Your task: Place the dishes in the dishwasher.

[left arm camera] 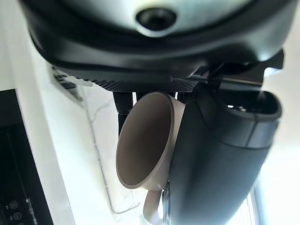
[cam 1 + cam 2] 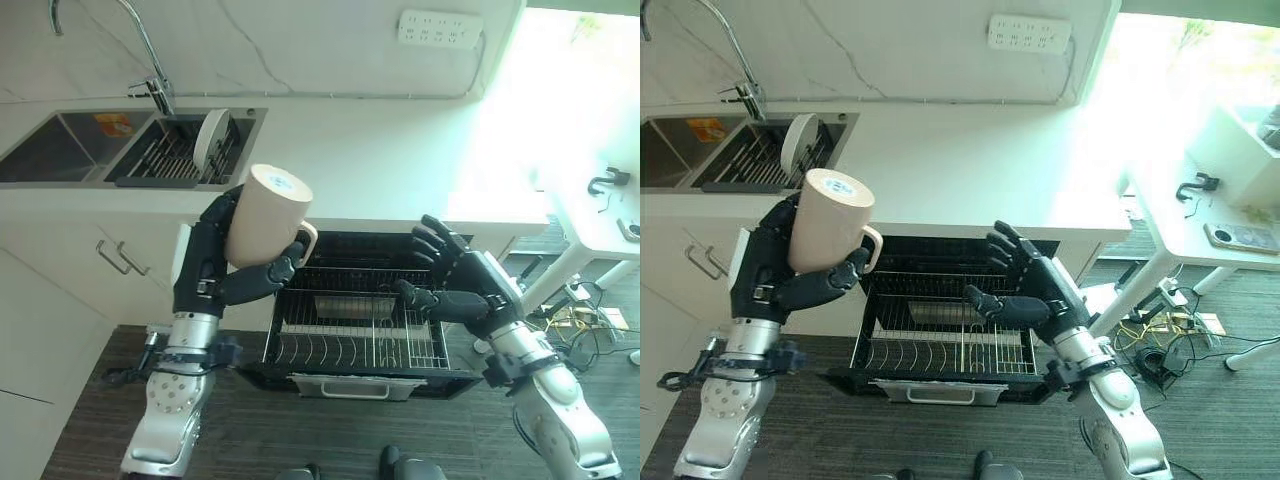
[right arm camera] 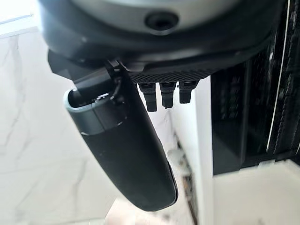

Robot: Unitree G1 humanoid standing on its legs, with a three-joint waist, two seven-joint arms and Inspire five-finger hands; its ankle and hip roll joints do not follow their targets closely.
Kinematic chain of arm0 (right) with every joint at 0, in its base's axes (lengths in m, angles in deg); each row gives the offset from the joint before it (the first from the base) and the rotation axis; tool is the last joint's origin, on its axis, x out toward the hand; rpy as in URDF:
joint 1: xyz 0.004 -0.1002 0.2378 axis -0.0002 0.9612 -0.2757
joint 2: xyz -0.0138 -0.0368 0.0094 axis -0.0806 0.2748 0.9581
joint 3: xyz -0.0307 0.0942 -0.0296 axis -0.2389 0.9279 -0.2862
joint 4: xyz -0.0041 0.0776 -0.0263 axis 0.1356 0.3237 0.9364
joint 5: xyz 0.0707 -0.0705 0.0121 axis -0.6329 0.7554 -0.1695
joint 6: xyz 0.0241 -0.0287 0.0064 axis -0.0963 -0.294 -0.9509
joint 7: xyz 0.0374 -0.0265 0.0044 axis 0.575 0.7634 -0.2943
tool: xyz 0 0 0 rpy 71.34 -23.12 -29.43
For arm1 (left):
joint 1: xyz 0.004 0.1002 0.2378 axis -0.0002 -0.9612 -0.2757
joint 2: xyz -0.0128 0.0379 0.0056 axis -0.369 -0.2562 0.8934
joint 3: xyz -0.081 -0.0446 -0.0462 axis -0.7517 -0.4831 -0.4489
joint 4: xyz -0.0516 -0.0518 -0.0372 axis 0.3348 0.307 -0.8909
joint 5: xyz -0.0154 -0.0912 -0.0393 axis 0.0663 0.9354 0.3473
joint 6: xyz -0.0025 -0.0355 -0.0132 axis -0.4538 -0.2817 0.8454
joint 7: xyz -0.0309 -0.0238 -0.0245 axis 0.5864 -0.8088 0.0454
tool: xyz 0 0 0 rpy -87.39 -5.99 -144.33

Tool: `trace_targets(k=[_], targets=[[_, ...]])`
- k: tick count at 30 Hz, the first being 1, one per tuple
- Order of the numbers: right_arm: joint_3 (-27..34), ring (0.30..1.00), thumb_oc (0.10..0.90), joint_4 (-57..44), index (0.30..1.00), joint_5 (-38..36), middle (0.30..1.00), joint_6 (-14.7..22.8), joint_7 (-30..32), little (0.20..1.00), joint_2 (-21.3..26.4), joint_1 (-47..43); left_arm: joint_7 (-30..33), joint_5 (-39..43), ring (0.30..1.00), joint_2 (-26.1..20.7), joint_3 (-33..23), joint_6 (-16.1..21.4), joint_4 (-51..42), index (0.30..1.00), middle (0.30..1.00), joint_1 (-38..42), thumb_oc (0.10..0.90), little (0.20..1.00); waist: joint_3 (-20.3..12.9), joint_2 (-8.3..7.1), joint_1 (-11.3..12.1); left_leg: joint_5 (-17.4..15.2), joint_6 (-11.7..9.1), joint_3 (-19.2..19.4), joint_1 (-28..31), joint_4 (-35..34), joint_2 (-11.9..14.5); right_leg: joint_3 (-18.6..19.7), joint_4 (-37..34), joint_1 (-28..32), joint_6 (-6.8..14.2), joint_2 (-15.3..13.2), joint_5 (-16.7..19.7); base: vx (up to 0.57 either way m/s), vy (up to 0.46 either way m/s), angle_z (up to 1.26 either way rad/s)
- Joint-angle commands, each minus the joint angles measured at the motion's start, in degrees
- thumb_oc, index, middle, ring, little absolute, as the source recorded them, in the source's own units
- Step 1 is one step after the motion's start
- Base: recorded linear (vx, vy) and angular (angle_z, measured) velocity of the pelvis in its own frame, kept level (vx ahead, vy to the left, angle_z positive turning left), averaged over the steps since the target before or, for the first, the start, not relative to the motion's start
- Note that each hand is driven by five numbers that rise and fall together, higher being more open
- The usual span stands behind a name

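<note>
Left hand raised in front of the white countertop, fingers and thumb curled round a beige ceramic mug. Mug held upside down and tilted, flat base up, handle toward the open dishwasher; the left wrist view looks into its open mouth with the thumb lying along its side. Mug is in the air, up and to the left of the pulled-out wire dish rack of the black dishwasher, not touching it. Rack shows rows of upright tines and a small rectangular wire basket near its middle. Right hand hangs above the rack's right side, fingers spread and nearly straight, thumb out, grasping nothing; right wrist view confirms the fingers extended. On the counter at far left, a steel sink with a curved tap; beside it a drying rack set in the second basin, one round white plate standing on edge in it. White power strip on the wall above the counter. Dark wood-grain floor below.
</note>
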Motion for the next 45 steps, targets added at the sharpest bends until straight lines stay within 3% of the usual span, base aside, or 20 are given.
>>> trace_targets(k=[1, 7, 14, 24, 35, 45], targets=[[0.3, 0.9, 0.8, -2.6, 0.9, -8.5, 0.9, 3.4, -3.4, 0.9, -1.2, -5.8, 7.3, -5.7, 0.3, -1.7, -0.1, 10.2, -0.7, 0.3, 0.3, 7.0, 0.4, 0.3, -4.4, -1.17, 0.0, -4.7, -0.1, 1.7, -1.1, 2.3, 4.0, 0.5, -1.9, 3.9, 5.6, -2.4, -5.2, -0.05, -0.003, -0.01], [-4.6, 0.9, 0.8, -1.8, 0.9, -17.0, 0.9, 2.1, -4.3, 0.9, -4.7, -8.9, 14.8, -14.4, 0.3, -0.9, 6.9, 11.7, 5.3, 0.3, 0.3, 11.3, 0.4, 0.3, -4.9, -1.73, 0.1, -5.5, 0.1, 2.4, -0.2, 2.3, 4.0, 0.3, -1.9, 4.6, 5.9, -2.7, -5.3, -0.05, 0.002, -0.01], [-7.0, 0.9, 0.8, -1.2, 0.9, -19.8, 0.9, 2.2, -3.0, 0.9, -5.9, -10.7, 22.4, -25.2, 0.3, -1.4, 10.9, 15.0, 7.8, 0.3, 0.3, 13.6, 0.4, 0.3, -5.0, -1.96, 0.4, -5.8, 0.3, 2.9, 0.4, 2.3, 4.2, 0.1, -1.9, 5.1, 6.0, -2.9, -5.3, -0.01, 0.001, 0.0], [-8.8, 0.9, 0.8, -1.3, 0.9, -21.0, 0.9, 1.5, -2.2, 0.9, -6.3, -13.0, 29.6, -36.9, 0.3, -3.0, 15.9, 16.6, 8.7, 0.3, 0.3, 16.6, 0.4, 0.3, -5.4, -2.17, 0.4, -6.3, 0.6, 3.4, 0.9, 2.3, 4.3, 0.5, -1.9, 5.4, 6.2, -3.0, -5.4, 0.0, 0.003, -0.01], [-9.8, 0.9, 0.8, -2.1, 0.9, -21.3, 0.9, 1.0, -2.3, 0.9, -6.6, -15.0, 30.8, -40.5, 0.3, -3.7, 19.3, 16.8, 9.6, 0.3, 0.3, 18.0, 0.4, 0.3, -5.6, -2.34, 0.3, -6.5, 0.8, 3.8, 1.0, 2.3, 4.3, 0.8, -1.9, 5.5, 6.5, -3.2, -5.4, 0.0, 0.003, -0.01], [-8.3, 0.9, 0.8, -5.1, 0.9, -21.0, 0.9, 3.0, -0.7, 0.9, -6.4, -17.4, 30.3, -39.3, 0.3, -3.0, 21.6, 17.4, 13.2, 0.3, 0.3, 17.5, 0.4, 0.3, -5.7, -2.45, 0.3, -6.5, 1.0, 4.1, 1.1, 2.3, 4.3, 1.4, -1.9, 5.6, 6.4, -2.9, -5.4, 0.0, 0.002, -0.01]])
